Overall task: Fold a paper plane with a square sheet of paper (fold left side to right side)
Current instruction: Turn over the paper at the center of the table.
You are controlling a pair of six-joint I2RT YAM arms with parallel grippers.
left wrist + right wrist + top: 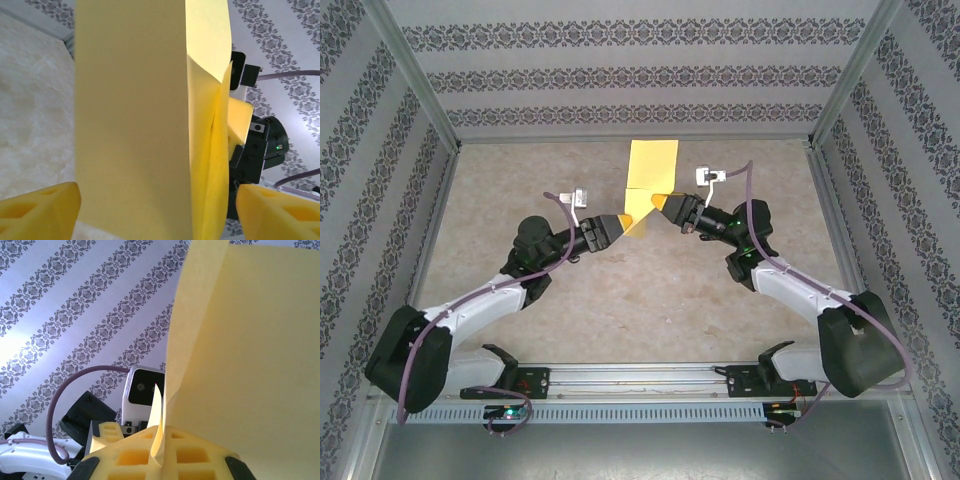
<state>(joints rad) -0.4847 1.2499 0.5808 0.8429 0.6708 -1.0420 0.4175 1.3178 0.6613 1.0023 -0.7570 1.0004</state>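
Note:
The yellow square sheet of paper is folded into a narrower shape and stands lifted off the table at the back centre. My right gripper is shut on its lower right edge, and in the right wrist view the pads pinch the paper between them. My left gripper sits at the sheet's lower left corner. In the left wrist view its jaws stand wide apart on either side of the paper without pressing it. The right gripper's yellow pad shows behind the sheet's folded edge.
The marbled beige table is enclosed by patterned walls at the back and both sides, with metal corner posts. Both arm bases are on the rail at the near edge.

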